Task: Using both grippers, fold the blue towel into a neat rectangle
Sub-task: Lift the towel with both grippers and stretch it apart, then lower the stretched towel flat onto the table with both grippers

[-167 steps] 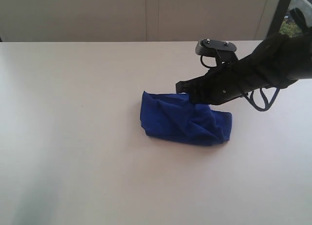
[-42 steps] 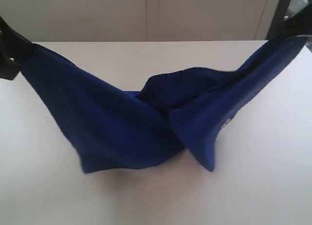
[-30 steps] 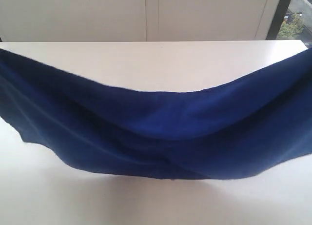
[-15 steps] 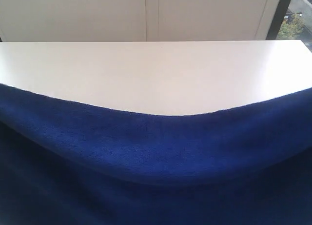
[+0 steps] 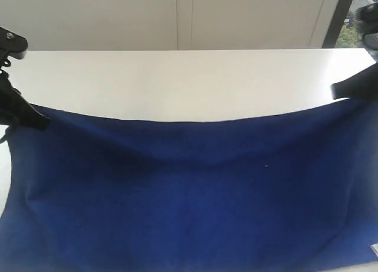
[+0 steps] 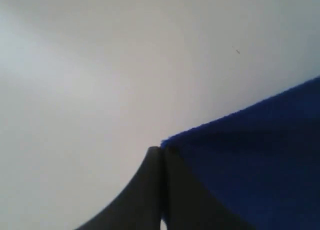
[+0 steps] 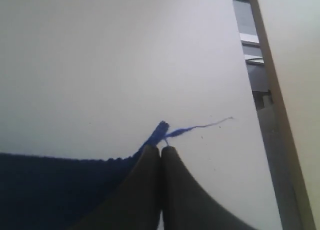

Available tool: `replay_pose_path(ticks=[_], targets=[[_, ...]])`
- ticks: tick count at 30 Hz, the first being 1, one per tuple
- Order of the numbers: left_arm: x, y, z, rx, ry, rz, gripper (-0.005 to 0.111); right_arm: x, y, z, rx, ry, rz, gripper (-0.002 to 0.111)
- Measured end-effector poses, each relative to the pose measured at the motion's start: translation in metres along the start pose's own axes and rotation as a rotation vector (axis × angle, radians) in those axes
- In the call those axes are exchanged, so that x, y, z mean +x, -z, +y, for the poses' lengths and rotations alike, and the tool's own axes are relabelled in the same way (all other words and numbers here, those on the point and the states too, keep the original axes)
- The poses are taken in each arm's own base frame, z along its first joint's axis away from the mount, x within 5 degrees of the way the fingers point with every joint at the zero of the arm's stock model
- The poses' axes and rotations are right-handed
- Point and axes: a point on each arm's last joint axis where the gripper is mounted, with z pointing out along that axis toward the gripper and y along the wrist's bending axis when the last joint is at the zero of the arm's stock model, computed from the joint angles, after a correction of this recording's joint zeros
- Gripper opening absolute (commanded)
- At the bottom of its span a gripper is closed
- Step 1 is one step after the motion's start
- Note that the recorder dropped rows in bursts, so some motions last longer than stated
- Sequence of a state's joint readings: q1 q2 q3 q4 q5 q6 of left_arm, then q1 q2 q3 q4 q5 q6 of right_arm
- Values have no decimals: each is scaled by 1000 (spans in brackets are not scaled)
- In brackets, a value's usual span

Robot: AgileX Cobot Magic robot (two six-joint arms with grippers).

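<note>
You see the blue towel (image 5: pixel 189 195) stretched wide over the white table's (image 5: pixel 189 77) near side, its top edge sagging between 2 corners. The left gripper (image 5: pixel 35 120) is clamped on one corner. The right gripper (image 5: pixel 339 90) pinches the other, beside a loose thread (image 7: pixel 200 126).

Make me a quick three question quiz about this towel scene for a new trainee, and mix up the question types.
1. True or false: the left gripper is shut on a corner of the blue towel.
2. How does the towel lie? A: crumpled in a heap. B: stretched wide between both grippers. C: folded into a small rectangle.
3. Fill in: a loose blue ____ trails from the corner pinched by the right gripper.

Key: 1 true; 2 B; 3 thread.
</note>
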State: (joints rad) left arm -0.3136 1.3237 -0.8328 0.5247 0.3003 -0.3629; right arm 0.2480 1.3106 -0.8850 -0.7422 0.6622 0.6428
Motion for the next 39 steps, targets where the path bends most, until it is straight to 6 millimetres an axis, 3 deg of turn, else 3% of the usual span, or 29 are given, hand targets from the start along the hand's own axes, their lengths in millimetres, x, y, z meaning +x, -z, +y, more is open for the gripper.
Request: replay_pose_path(ticks=[6,12,22,28,39], targets=[[-5,-72,7,43,59,-55,0,2,-82,23,0,16,62,0],[-14,-113,27,32,106,-82,0,-7,-133,25,-47,-30,47,0],[-31,-159,36,45,118,-146,0,-18,-180,16,-36,-71,57,0],[-42,-175,39,41,119,-163,0,-24,-201,9,-46,-95,39,0],[-49,-197,41,29,120,-132,0,-29,-230,16,-65,-98,30,0]])
